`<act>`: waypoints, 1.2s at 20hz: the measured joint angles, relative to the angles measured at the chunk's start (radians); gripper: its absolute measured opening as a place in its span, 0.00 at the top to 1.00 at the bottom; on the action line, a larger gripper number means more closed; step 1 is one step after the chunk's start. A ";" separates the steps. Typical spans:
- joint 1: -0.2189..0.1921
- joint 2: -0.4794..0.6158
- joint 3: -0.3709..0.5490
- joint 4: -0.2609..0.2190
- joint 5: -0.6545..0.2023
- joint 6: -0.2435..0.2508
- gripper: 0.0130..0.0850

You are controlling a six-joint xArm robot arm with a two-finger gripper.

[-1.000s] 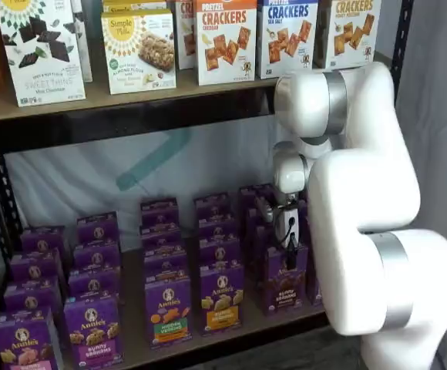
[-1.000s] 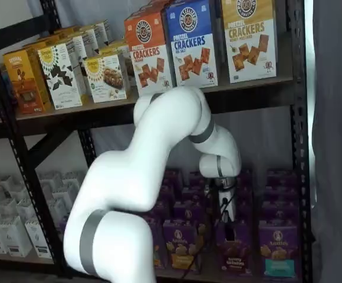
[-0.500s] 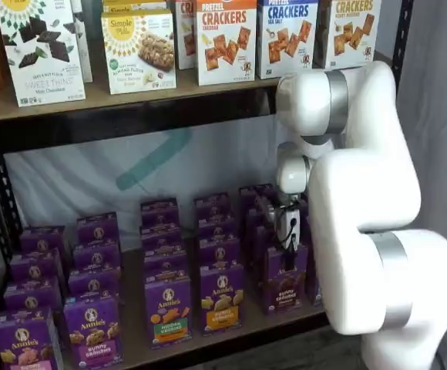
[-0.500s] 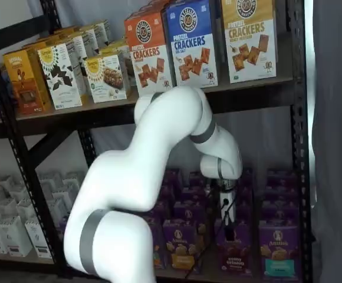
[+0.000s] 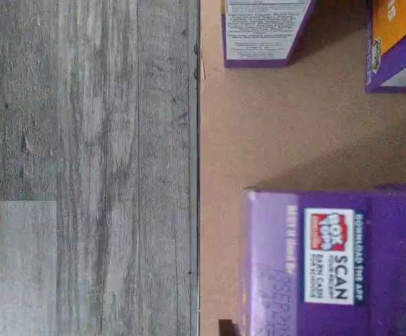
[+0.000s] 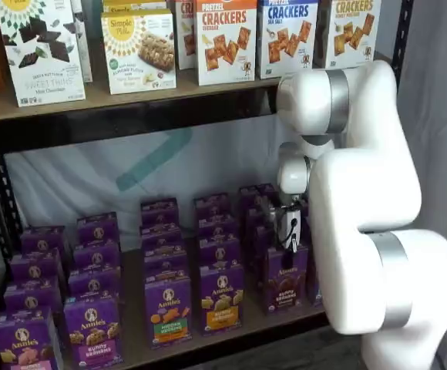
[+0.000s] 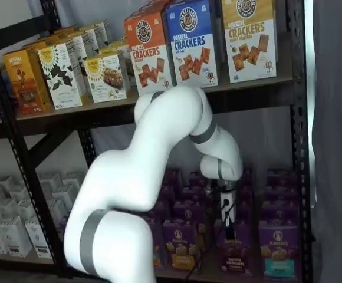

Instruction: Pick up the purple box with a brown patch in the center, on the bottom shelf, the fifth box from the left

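The purple box with the dark brown centre patch stands at the front of its column on the bottom shelf (image 6: 135,343), seen in both shelf views (image 6: 283,284) (image 7: 234,252). My gripper is down at the box in both shelf views (image 6: 289,245) (image 7: 227,219). Its black fingers show side-on with no clear gap, so I cannot tell whether they are open or closed. In the wrist view a purple box top with a "Box Tops" label (image 5: 329,259) fills one corner, on the tan shelf board (image 5: 273,133).
Several columns of purple Annie's cartons fill the bottom shelf, including one with a yellow-orange patch (image 6: 222,297) beside the target. Cracker boxes (image 6: 225,38) stand on the higher board. A black rack post (image 7: 298,141) stands at the right. Grey wood floor (image 5: 84,140) lies past the shelf edge.
The gripper has stayed in place at the brown-patch box. The boxes have not visibly moved.
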 joint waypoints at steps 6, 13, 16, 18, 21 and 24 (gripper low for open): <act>0.001 0.004 0.000 -0.005 -0.012 0.005 0.61; -0.002 0.002 -0.004 -0.003 0.002 0.001 0.78; -0.002 -0.002 0.005 -0.002 -0.010 -0.001 0.83; -0.002 -0.007 0.011 0.004 -0.012 -0.006 0.83; 0.000 -0.027 0.049 0.012 -0.043 -0.011 0.83; 0.004 -0.067 0.120 0.037 -0.097 -0.030 0.83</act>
